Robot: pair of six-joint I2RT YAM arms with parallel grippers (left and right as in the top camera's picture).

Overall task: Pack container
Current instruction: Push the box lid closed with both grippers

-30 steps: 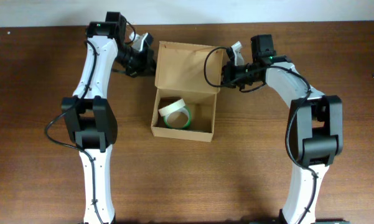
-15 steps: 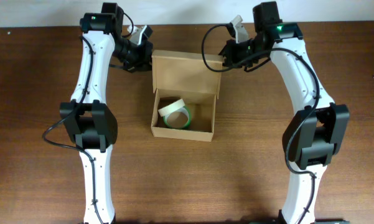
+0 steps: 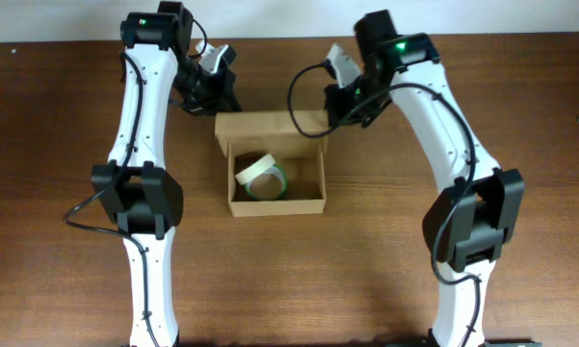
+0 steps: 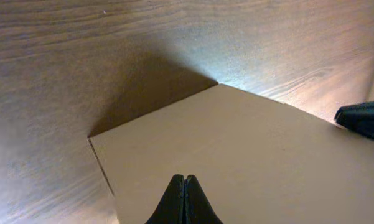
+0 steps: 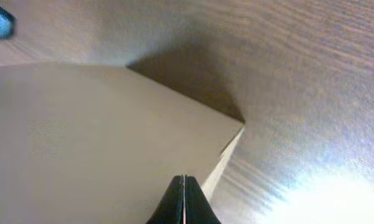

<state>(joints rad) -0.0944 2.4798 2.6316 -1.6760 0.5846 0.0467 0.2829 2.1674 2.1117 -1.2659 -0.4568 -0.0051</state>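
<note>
The container [image 3: 275, 205], a tan cardboard box, sits open at the table's middle. A white and green tape roll [image 3: 260, 179] lies in its left half. The hinged flap lid [image 3: 270, 126] stands raised along the back edge. My left gripper [image 3: 222, 99] is shut, its tips against the flap's back left corner. My right gripper [image 3: 334, 108] is shut at the flap's back right corner. In the left wrist view the closed fingers [image 4: 183, 182] rest on the flap [image 4: 249, 143]. In the right wrist view the closed fingers [image 5: 183, 182] rest on the flap [image 5: 93, 137].
The wooden table [image 3: 385, 260] surrounds the box. Both arms reach in from the front along the left and right sides of the box. The right gripper's tip shows at the right edge of the left wrist view [image 4: 364, 118].
Both grippers rose behind the flap. The flap swung up from lying back to standing over the back edge. The box slid slightly left.
</note>
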